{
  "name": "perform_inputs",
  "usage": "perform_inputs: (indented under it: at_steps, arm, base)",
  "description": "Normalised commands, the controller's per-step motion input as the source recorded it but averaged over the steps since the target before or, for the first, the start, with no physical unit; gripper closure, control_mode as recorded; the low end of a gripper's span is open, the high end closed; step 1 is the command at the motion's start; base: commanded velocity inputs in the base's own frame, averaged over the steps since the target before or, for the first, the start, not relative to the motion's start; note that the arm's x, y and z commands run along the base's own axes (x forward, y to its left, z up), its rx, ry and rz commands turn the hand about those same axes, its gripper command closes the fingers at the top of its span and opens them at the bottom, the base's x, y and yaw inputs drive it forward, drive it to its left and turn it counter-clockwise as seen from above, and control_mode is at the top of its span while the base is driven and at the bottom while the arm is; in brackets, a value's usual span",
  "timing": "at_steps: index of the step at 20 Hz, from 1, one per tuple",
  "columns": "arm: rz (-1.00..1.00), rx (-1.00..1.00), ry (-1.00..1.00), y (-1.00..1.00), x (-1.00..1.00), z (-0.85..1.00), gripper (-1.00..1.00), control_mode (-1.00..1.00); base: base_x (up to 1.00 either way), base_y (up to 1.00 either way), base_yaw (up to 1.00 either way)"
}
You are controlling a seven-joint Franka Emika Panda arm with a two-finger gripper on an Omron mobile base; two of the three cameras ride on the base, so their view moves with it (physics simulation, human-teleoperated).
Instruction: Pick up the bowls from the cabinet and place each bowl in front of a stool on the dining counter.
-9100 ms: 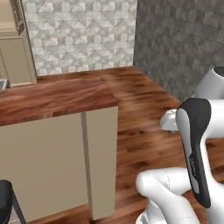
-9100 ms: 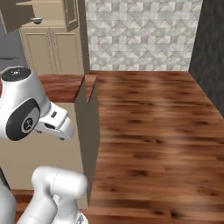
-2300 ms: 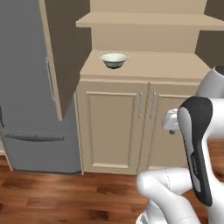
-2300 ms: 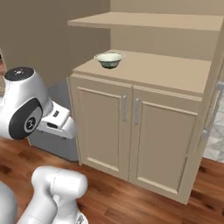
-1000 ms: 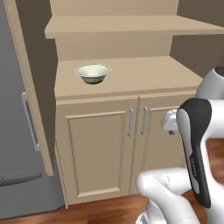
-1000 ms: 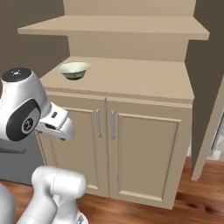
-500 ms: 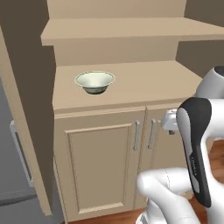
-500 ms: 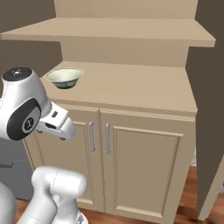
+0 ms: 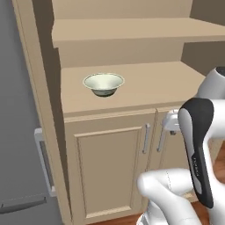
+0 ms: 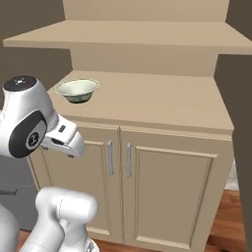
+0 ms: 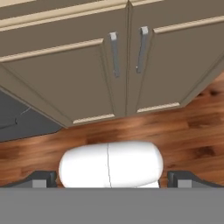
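One wide shallow pale cream-green glazed bowl (image 9: 103, 83) (image 10: 77, 90) upright on shelf of beige wood cabinet (image 9: 145, 90) (image 10: 162, 106), near shelf's left edge, toward front. Two panelled doors below, two slim metal bar handles (image 11: 114, 53) side by side at centre seam. Grey fridge (image 9: 19, 145) left of cabinet. Reddish-brown wood floor (image 11: 192, 131) below. Gripper (image 11: 109, 179) jaws spread wide, nothing between, low before doors, well apart from bowl.

Beige cabinet (image 9: 110, 145) with open shelf niche, one pale bowl (image 9: 103, 83) on its left side
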Motion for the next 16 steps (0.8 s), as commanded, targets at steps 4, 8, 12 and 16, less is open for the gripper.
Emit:
perform_inputs:
  at_steps: [4, 8, 12, 16]
  arm:
    - [0.0, 0.0, 0.0, 0.0, 0.0, 0.0, -1.0, 1.0]
    - [0.0, 0.0, 0.0, 0.0, 0.0, 0.0, -1.0, 1.0]
    - [0.0, 0.0, 0.0, 0.0, 0.0, 0.0, -1.0, 1.0]
    - [0.0, 0.0, 0.0, 0.0, 0.0, 0.0, -1.0, 1.0]
  base:
    - [0.38, 0.27, -0.01]
    - [0.43, 0.06, 0.0]
    - [0.38, 0.0, 0.0]
    - [0.26, 0.03, 0.0]
